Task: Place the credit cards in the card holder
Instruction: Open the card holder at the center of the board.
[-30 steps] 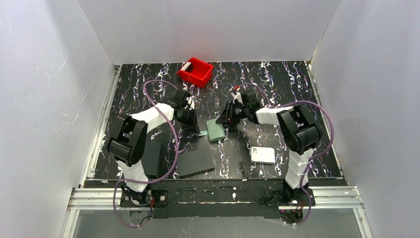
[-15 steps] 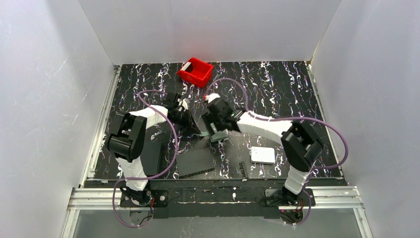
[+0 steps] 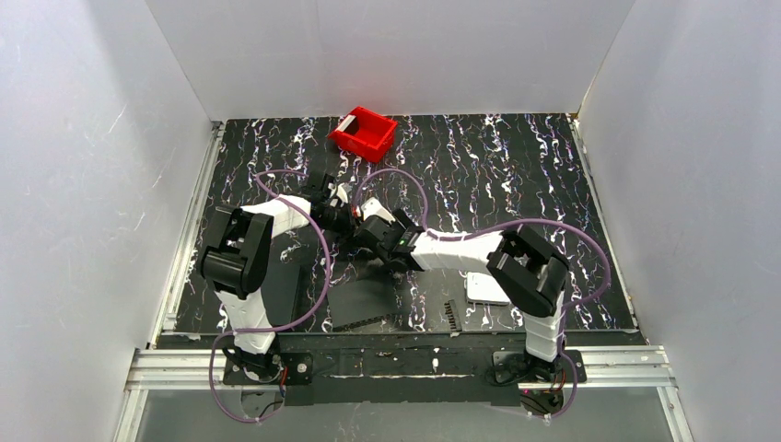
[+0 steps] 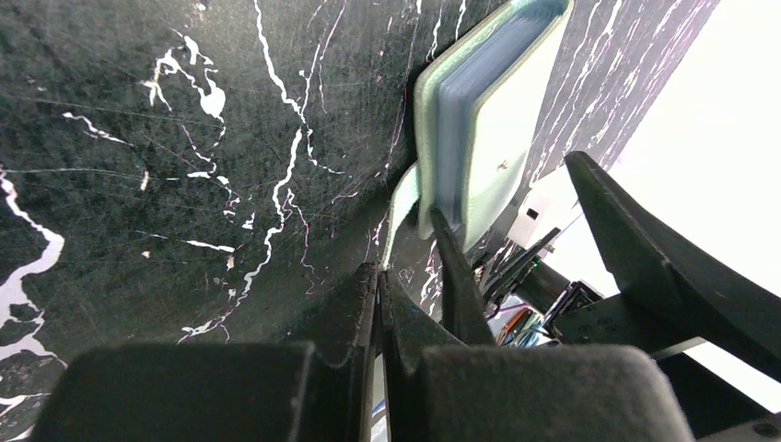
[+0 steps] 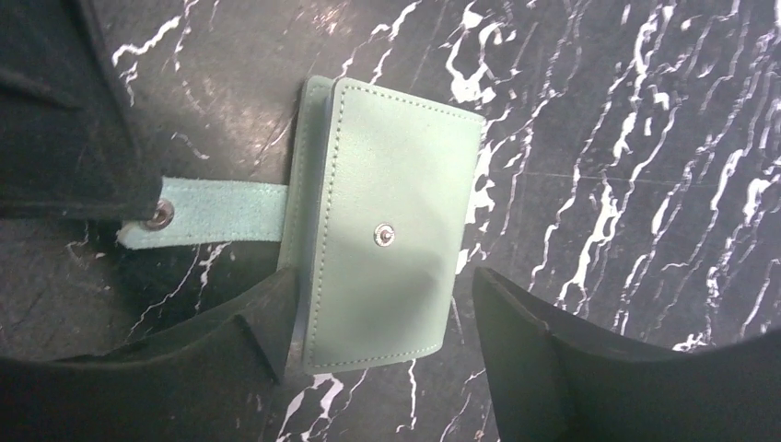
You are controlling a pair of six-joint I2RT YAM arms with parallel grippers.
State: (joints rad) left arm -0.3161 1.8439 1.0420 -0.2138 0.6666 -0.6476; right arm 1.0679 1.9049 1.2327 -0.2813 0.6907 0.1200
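Note:
The card holder (image 5: 382,239), a grey-green wallet, lies folded shut on the black marbled table, its snap strap (image 5: 212,214) stretched out to the left. My left gripper (image 4: 379,276) is shut on the end of that strap (image 4: 402,195); the wallet (image 4: 493,101) lies flat beyond it. My right gripper (image 5: 378,308) is open, its jaws straddling the wallet's near end, and the left finger (image 5: 249,341) is at the open side. In the top view both grippers (image 3: 343,219) (image 3: 378,241) meet at mid-table and cover the wallet. One white credit card (image 3: 350,122) leans in the red bin (image 3: 367,135).
A white rounded box (image 3: 483,287) lies by the right arm's base, partly under it. Flat black rectangles (image 3: 364,302) (image 3: 285,295) lie near the front. A small black ridged strip (image 3: 451,316) is near the front edge. White walls enclose the table.
My right arm has swung left and stretched over the wallet, which was mostly uncovered before and is now under its gripper. My left gripper has stayed on the strap, shifting slightly.

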